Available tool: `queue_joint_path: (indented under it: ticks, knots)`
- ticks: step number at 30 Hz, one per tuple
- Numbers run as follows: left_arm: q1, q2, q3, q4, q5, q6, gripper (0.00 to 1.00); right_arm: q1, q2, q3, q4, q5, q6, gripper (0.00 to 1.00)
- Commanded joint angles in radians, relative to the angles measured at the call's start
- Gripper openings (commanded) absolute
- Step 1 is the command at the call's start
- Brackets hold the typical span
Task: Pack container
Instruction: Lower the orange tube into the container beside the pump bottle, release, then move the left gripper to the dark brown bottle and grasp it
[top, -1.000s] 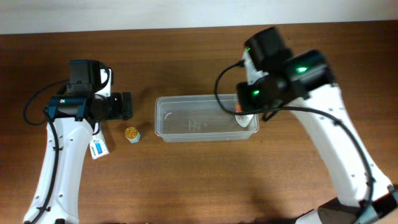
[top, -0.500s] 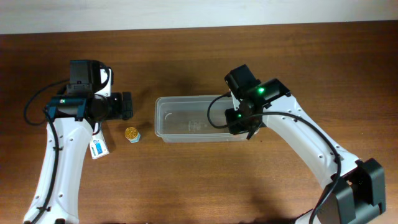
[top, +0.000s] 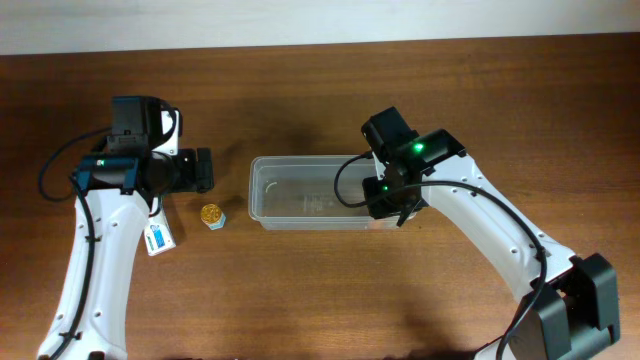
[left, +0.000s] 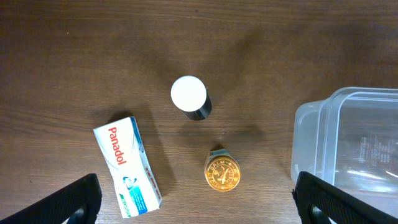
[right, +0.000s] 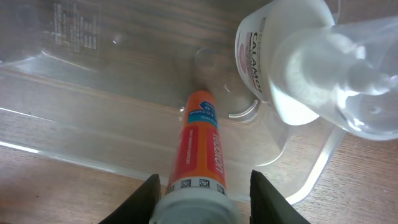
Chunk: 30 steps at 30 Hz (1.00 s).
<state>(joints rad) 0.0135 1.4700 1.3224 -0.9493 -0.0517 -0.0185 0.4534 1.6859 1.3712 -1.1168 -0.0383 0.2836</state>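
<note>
The clear plastic container (top: 300, 192) lies mid-table; it also shows in the left wrist view (left: 354, 143) and the right wrist view (right: 93, 81). My right gripper (top: 390, 197) hangs over the container's right end. In the right wrist view it (right: 202, 202) is opening around an orange tube (right: 200, 143) whose far end points down onto the container floor. A white pump bottle (right: 286, 62) lies in the container's right end. My left gripper (top: 205, 170) is open and empty left of the container, also in the left wrist view (left: 199, 211).
Left of the container on the wood table lie a gold round tin (top: 212, 215), also seen from the left wrist (left: 222, 171), a Panadol box (left: 127, 165) and a dark bottle with a white cap (left: 189, 96). The box shows overhead (top: 158, 238).
My right arm swung down from higher up to sit low over the container's right end, now covering the white bottle from overhead. The left arm has not moved.
</note>
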Motion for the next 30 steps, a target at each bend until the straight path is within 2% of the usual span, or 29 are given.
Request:
queue_joint_path:
  ticks: [1,4,6,8,13,18,19,22,23,27,30]
  knots:
    - [0.002,0.003,0.024,0.002,0.011,0.012,0.99,0.002,-0.002,-0.005,0.003,0.017,0.003,0.38]
    - [0.002,0.003,0.024,0.002,0.011,0.012,0.99,0.002,-0.002,-0.002,0.008,0.029,0.003,0.38]
    - [0.002,0.003,0.024,0.002,0.011,0.012,0.99,0.002,-0.006,0.018,0.01,0.055,-0.001,0.42]
    - [0.002,0.003,0.024,0.002,0.011,0.012,0.99,0.002,-0.017,0.068,0.001,0.055,-0.054,0.44]
    - [0.002,0.003,0.024,0.003,0.011,0.012,0.99,0.005,-0.047,0.307,-0.113,0.05,-0.154,0.5]
    - [0.003,0.003,0.024,0.003,0.007,0.012,0.99,-0.032,-0.081,0.56,-0.227,0.066,-0.112,0.52]
    - [0.002,0.003,0.024,0.003,0.008,0.012,0.99,-0.06,-0.097,0.594,-0.237,0.08,-0.082,0.56]
    - [0.002,0.003,0.024,-0.004,0.008,0.012,0.99,-0.169,-0.143,0.604,-0.248,0.075,-0.023,0.81]
    - [0.002,0.003,0.024,-0.008,0.008,0.012,0.99,-0.207,-0.148,0.604,-0.263,0.072,-0.012,0.85]
    - [0.002,0.006,0.016,-0.013,0.008,-0.023,0.99,-0.362,-0.141,0.601,-0.371,0.042,-0.015,0.94]
    - [0.002,0.02,-0.001,-0.02,0.008,-0.064,0.99,-0.448,-0.134,0.573,-0.424,0.022,-0.066,0.94]
